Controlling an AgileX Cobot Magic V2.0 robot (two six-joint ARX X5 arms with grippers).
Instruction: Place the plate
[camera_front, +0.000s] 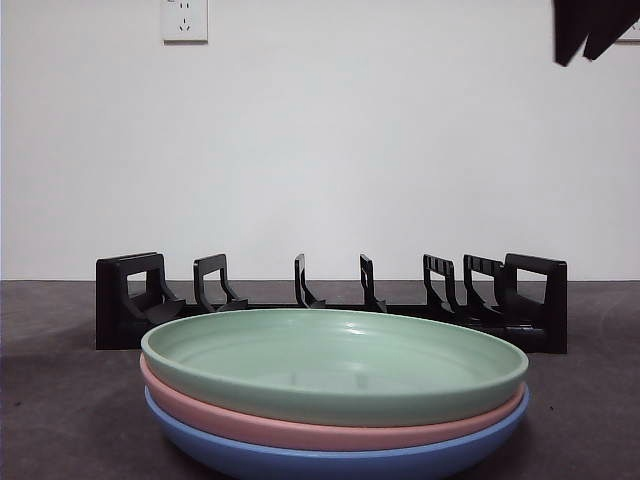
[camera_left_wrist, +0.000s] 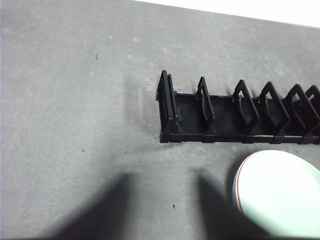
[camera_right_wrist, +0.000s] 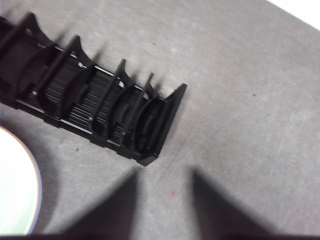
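Both grippers hover high above the rack (camera_front: 330, 300), jaw state unclear; right gripper (camera_front: 592, 28) over its end, plates (camera_front: 335, 385) in front.

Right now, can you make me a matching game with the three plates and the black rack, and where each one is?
Things:
1. green plate
2. pink plate
3. blue plate
4. black rack

Places:
A. bottom of the stack
B. behind the stack, with no plate in it
C. top of the stack
D. middle of the stack

Pairs: 1-C, 2-D, 3-A, 4-B
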